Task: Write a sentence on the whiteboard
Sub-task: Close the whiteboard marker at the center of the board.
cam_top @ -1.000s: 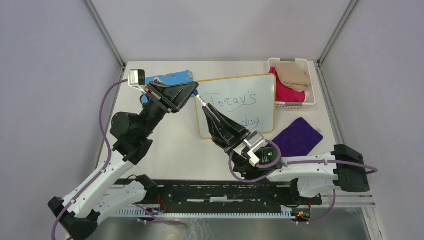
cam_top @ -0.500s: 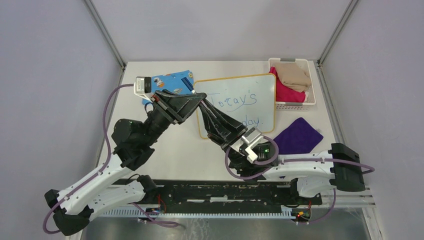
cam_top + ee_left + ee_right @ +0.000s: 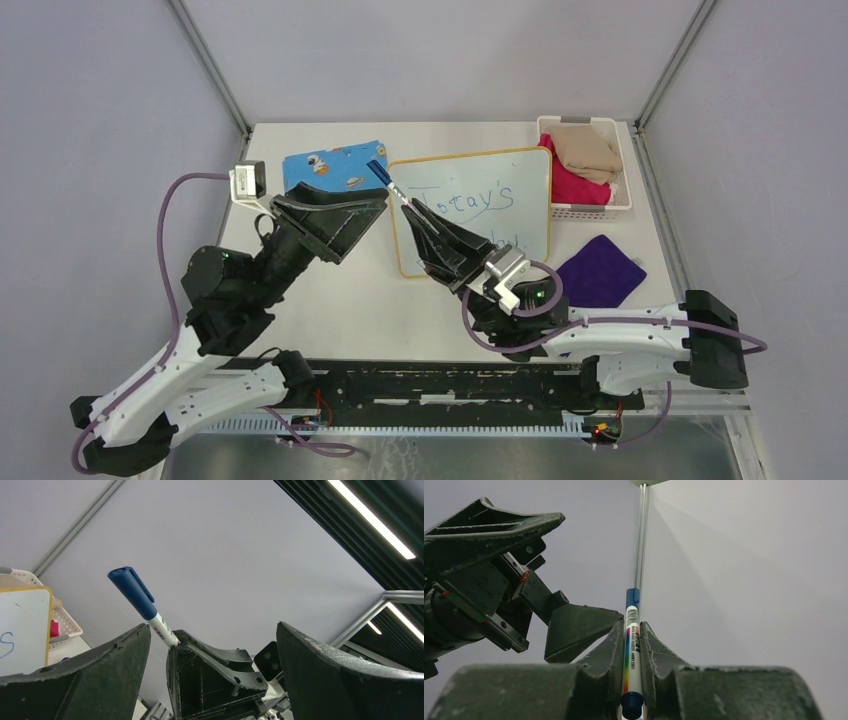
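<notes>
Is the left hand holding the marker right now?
No, the marker is clamped in the right hand; the left hand is open.

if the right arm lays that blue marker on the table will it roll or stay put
The marker looks round-barrelled, so it would probably roll a little; the clip on its blue cap may stop it. Its glossy plastic barrel seems slippery, though the right end effector is shut on it now.
</notes>
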{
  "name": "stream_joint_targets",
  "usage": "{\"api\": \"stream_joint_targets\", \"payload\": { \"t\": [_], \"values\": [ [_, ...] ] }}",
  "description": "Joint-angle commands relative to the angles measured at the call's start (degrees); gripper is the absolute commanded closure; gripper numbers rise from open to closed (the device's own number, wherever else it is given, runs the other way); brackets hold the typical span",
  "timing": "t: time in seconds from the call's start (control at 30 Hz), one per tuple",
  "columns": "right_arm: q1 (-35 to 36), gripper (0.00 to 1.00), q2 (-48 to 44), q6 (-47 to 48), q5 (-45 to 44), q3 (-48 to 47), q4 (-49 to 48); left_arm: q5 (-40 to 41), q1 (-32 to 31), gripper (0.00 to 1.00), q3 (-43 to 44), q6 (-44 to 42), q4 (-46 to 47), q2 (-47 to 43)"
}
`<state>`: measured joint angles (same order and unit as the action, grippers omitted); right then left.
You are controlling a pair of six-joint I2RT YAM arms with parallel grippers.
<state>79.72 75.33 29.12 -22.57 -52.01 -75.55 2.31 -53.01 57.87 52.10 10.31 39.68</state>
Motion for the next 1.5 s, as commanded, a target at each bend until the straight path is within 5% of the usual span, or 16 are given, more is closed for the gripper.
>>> {"api": "stream_joint_targets", "payload": {
  "t": [0.0, 0.67, 1.23, 1.47],
  "values": [
    [-0.1, 1.0, -3.4, -2.4, 2.0, 1.4, -0.3, 3.4, -0.1, 0.02, 2.0, -4.2, -1.4, 1.9],
    [0.0, 1.0, -7.9, -4.3, 3.2, 5.5, -0.5, 7.6, 0.7, 0.36, 0.8, -1.9, 1.6, 3.1],
    [-0.1, 1.0, -8.8, -4.5, 3.2, 6.7, -0.3, -0.2, 1.1, 0.62, 0.5, -0.2, 7.3, 6.9],
    [-0.1, 1.0, -8.5, -4.1, 2.5, 6.7, -0.5, -2.0, 1.1, 0.92, -0.6, 1.5, 8.8, 7.7]
  ]
}}
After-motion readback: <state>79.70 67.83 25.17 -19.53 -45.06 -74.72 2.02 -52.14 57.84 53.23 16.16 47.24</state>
